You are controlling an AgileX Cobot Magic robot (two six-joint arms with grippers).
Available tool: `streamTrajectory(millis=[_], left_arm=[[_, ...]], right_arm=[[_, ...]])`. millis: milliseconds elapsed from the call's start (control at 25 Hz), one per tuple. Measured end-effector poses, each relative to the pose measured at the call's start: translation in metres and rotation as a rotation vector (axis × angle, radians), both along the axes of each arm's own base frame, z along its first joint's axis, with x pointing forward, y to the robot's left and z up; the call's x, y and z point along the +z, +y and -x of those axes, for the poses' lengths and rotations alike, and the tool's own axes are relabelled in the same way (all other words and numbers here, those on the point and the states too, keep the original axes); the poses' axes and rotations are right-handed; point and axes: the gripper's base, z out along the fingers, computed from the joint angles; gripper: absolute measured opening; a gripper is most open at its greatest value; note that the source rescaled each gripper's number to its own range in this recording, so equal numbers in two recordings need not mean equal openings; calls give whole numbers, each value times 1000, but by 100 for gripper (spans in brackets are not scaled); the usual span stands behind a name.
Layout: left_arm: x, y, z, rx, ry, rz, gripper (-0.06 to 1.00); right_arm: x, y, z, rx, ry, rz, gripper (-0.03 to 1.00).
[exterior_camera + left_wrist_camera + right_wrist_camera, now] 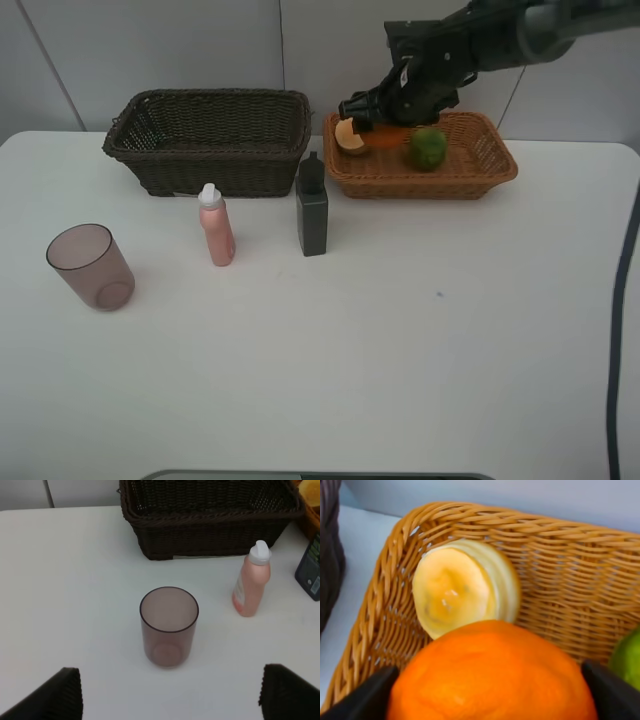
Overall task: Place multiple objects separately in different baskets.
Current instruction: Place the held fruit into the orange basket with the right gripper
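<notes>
My right gripper hangs over the light tan basket, shut on the orange, which fills the gap between its fingers. In that basket lie a pale peach-like fruit and a green round fruit. The dark brown basket stands to its left. In front of it stand the pink bottle and the dark green bottle. The mauve cup stands upright at the left, just ahead of my open left gripper, which holds nothing.
The white table runs up to a pale wall behind the baskets. A dark cable hangs along the right edge. The left arm is outside the high view.
</notes>
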Motion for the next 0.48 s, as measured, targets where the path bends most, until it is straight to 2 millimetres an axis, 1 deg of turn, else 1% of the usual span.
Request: streamTrajectory(millis=[200, 320, 360, 440, 480], left_arm=[[0, 0, 0, 0, 0, 0, 91], [0, 0, 0, 0, 0, 0, 91], [0, 0, 0, 0, 0, 0, 91], [0, 0, 0, 0, 0, 0, 91], [0, 0, 0, 0, 0, 0, 91]], right_arm=[[-16, 1, -2, 6, 22, 15, 57], [-19, 1, -2, 4, 31, 18, 57], [-19, 1, -2, 4, 31, 18, 60], [-19, 1, -2, 5, 32, 21, 78], [-19, 0, -2, 4, 36, 24, 85]])
